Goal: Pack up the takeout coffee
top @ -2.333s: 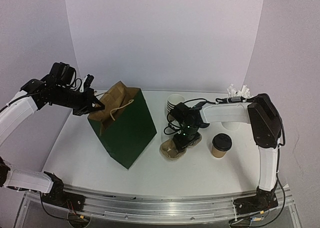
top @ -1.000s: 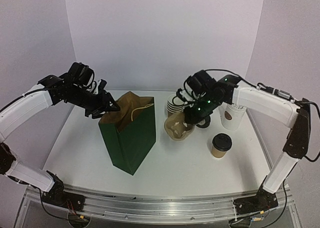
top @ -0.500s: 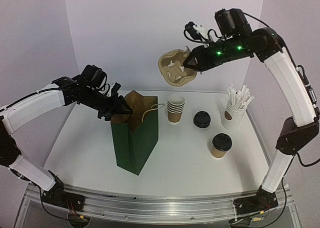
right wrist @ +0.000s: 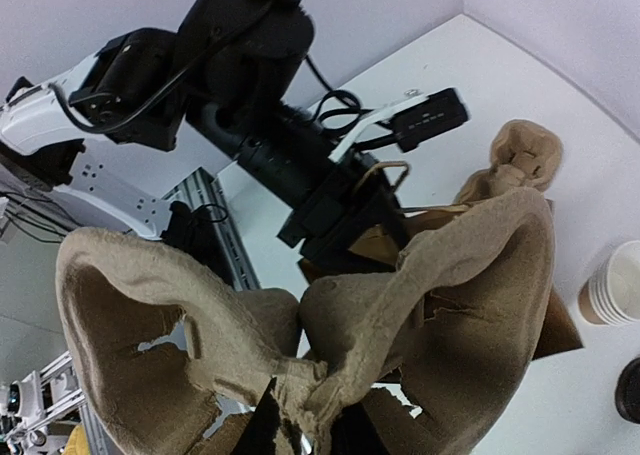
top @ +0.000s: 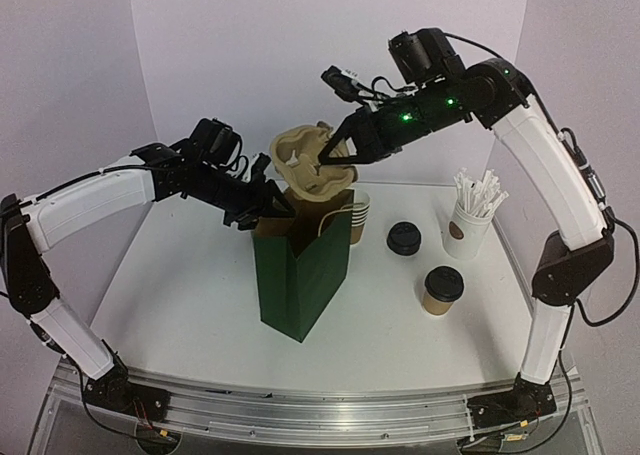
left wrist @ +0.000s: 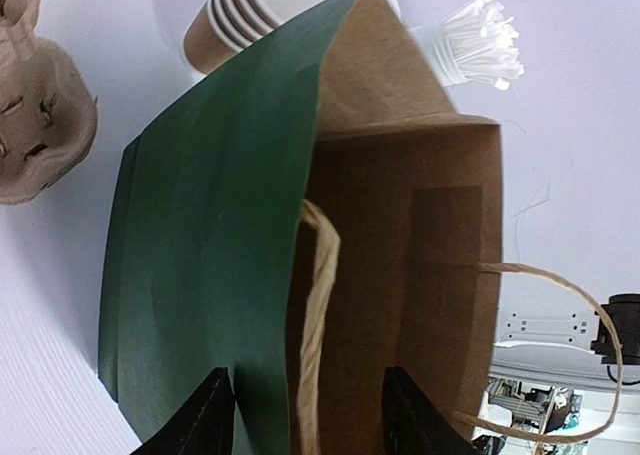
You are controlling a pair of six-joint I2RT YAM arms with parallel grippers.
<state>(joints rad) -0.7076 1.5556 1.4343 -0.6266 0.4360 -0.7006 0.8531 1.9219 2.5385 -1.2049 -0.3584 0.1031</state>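
Top external view is showing the right gripper (top: 333,158) clenching the moulded brown pulp cup-carrier tray (top: 300,160) in the air just above the mouth of the upright dark green paper bag (top: 300,275). The left gripper (top: 262,213) is sitting at the bag's left rim. The takeout coffee (top: 441,290), a small brown kraft paper cup with a black domed lid, is standing on the white table (top: 180,305) right of the bag, well apart from it and from both grippers. Lowering the tray level and centred is probably the cleanest way in. A loose black lid (top: 404,238) is lying behind the coffee and a little to its left, and a white cup of paper-wrapped sticks (top: 470,220) is standing farther right. A stack of kraft cups (top: 358,215) just behind the bag is risking a knock.

Left wrist view is showing the fingers (left wrist: 205,420) spread, straddling the bag's wall without pinching it. The twine handle (left wrist: 320,305) is drooping into the mouth and could snag the tray.

Right wrist view is showing the tray pinched at its central ridge and hanging tilted, with the left arm (right wrist: 250,125) crowding just beyond it.
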